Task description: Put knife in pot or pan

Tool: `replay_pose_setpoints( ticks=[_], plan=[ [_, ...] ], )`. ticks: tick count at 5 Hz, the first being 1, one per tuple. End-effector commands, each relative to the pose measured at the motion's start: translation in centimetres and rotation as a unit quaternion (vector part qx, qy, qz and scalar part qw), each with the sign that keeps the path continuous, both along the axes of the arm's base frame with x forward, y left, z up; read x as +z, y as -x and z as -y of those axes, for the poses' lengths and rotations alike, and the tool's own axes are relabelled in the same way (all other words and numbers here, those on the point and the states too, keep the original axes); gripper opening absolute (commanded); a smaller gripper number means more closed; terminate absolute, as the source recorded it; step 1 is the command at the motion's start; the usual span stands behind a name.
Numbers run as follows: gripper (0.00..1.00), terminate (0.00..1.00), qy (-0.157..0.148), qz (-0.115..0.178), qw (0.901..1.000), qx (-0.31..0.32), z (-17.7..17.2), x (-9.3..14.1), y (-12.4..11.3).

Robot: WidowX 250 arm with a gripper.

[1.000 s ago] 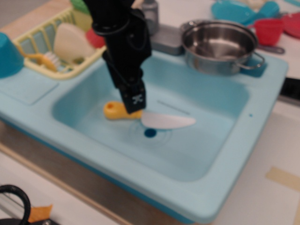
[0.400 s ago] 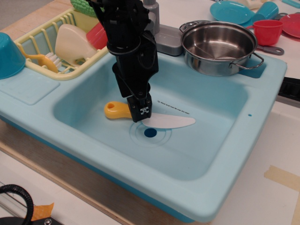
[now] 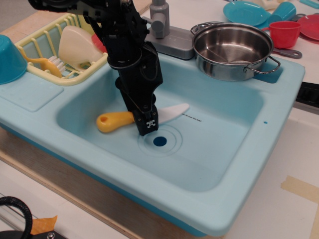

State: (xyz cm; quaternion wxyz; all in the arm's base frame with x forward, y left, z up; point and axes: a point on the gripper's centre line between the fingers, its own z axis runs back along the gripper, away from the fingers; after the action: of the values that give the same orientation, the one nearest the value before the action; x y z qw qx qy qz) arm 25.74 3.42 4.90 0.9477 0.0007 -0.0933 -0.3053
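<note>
The knife [image 3: 113,122], with a yellow handle and a white blade, is in the light blue sink basin [image 3: 219,149], with the handle to the left and the blade tip pointing up to the right. My black gripper [image 3: 148,124] reaches down into the basin and is shut on the knife where the handle meets the blade. The shiny steel pot [image 3: 233,47] with loop handles stands empty on the sink's back right corner, well to the right of and behind the gripper.
A grey faucet [image 3: 162,25] stands behind the basin. A yellow dish rack [image 3: 40,45] with dishes is at the back left, beside a teal bowl [image 3: 9,59]. A red cup [image 3: 284,33] and a teal plate [image 3: 246,11] lie behind the pot.
The gripper has closed on the knife. The knife has shifted left and turned, and its blade tip now points up to the right instead of lying flat by the drain.
</note>
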Motion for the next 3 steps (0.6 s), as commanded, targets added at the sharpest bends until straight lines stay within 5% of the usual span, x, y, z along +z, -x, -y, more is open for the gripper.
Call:
replay_pose_setpoints(
  ticks=[1,3],
  plan=[
    [0.00,0.00,0.001,-0.011,0.9999,0.005,-0.5,-0.4,0.7],
    [0.00,0.00,-0.023,0.009,0.9995,0.021,0.0,2.5,1.5]
  ],
)
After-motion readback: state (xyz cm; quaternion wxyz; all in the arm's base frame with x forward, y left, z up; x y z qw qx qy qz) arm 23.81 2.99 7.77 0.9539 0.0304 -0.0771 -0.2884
